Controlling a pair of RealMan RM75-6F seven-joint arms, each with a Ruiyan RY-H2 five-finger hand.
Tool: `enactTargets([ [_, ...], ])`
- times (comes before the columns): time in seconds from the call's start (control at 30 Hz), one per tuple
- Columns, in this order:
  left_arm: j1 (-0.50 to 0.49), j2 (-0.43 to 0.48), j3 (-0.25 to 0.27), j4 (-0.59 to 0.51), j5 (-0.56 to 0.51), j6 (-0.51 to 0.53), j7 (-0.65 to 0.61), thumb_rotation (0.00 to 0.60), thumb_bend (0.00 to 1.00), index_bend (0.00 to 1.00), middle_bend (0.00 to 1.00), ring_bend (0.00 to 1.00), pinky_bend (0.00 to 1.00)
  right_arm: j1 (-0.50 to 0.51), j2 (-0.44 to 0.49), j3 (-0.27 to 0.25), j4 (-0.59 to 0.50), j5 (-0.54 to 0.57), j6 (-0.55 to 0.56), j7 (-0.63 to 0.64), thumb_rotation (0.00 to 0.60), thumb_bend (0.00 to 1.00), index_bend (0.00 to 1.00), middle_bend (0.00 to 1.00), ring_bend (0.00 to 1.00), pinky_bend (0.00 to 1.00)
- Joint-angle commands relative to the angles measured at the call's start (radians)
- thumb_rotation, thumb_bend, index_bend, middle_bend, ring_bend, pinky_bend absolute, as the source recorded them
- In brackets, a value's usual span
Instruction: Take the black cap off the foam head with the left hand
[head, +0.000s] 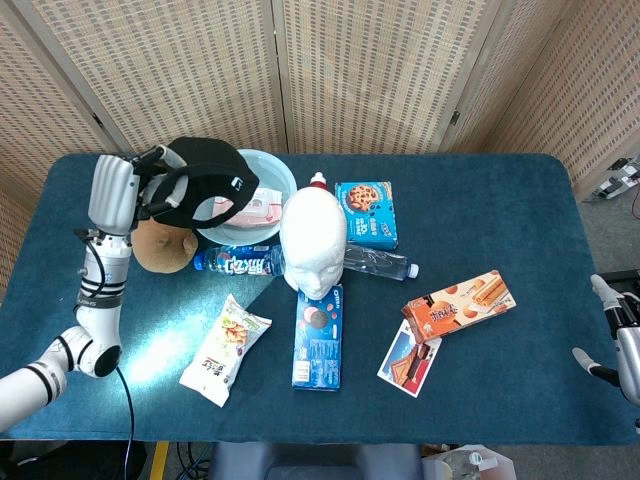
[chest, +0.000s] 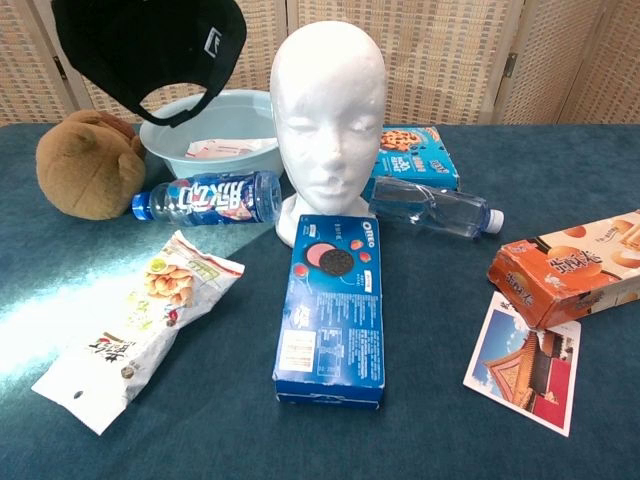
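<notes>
Above the left end of the blue tabletop (head: 480, 200), the left hand (head: 115, 190) holds the black cap (head: 205, 180) in the air, its fingers (head: 150, 160) grasping the cap's rim. The cap hangs over the brown plush toy (head: 160, 245) and the left edge of the pale blue basin (head: 275, 175), well apart from the foam head (head: 312, 240), which stands bare and upright near the middle of the tabletop. In the chest view the cap (chest: 150, 50) fills the upper left corner, its opening turned downward above the basin (chest: 165, 135).

Just in front of the foam head (chest: 328, 110) lies a blue cookie box (chest: 333, 310), with a blue-labelled bottle (chest: 210, 198) lying on its side to the left and a clear bottle (chest: 430, 208) to the right. A snack bag (chest: 140, 325) lies near the front left. An orange box (chest: 570, 265) and a postcard (chest: 522, 365) lie to the right.

The right hand (head: 620, 345) shows only at the far right edge of the head view; its fingers are spread open.
</notes>
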Motion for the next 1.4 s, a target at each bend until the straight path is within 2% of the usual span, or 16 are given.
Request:
enactTargets([
  [0.03, 0.049, 0.034, 0.044, -0.039, 0.039, 0.037, -0.008, 0.6, 0.39, 0.65, 1.0, 1.0, 1.0, 0.0, -0.002, -0.001, 0.001, 0.0, -0.001, 0.001, 0.6, 0.08, 0.09, 0.23, 0.22, 0.33],
  [0.3, 0.143, 0.091, 0.137, -0.067, 0.106, 0.087, 0.003, 0.6, 0.39, 0.66, 1.0, 1.0, 1.0, 0.006, -0.005, -0.001, 0.005, 0.0, -0.012, 0.002, 0.6, 0.08, 0.09, 0.23, 0.22, 0.33],
  [0.67, 0.212, 0.091, 0.215, 0.015, 0.179, 0.135, -0.043, 0.6, 0.39, 0.66, 1.0, 1.0, 1.0, 0.013, -0.007, 0.0, -0.004, 0.001, -0.021, -0.012, 0.6, 0.08, 0.09, 0.23, 0.22, 0.33],
  [0.8, 0.224, 0.077, 0.217, 0.055, 0.191, 0.164, -0.071, 0.6, 0.39, 0.66, 1.0, 1.0, 1.0, 0.013, -0.003, 0.001, -0.01, 0.0, -0.017, -0.019, 0.6, 0.08, 0.09, 0.23, 0.22, 0.33],
  [1.0, 0.233, 0.092, 0.224, 0.05, 0.212, 0.18, -0.077, 0.6, 0.39, 0.66, 1.0, 1.0, 1.0, 0.009, -0.002, 0.0, -0.018, -0.006, -0.007, -0.024, 0.6, 0.08, 0.09, 0.23, 0.22, 0.33],
  [1.4, 0.258, 0.162, 0.209, -0.078, 0.251, 0.246, -0.044, 0.6, 0.39, 0.66, 1.0, 1.0, 1.0, 0.005, 0.001, -0.002, -0.025, -0.012, 0.0, -0.027, 0.6, 0.08, 0.09, 0.23, 0.22, 0.33],
])
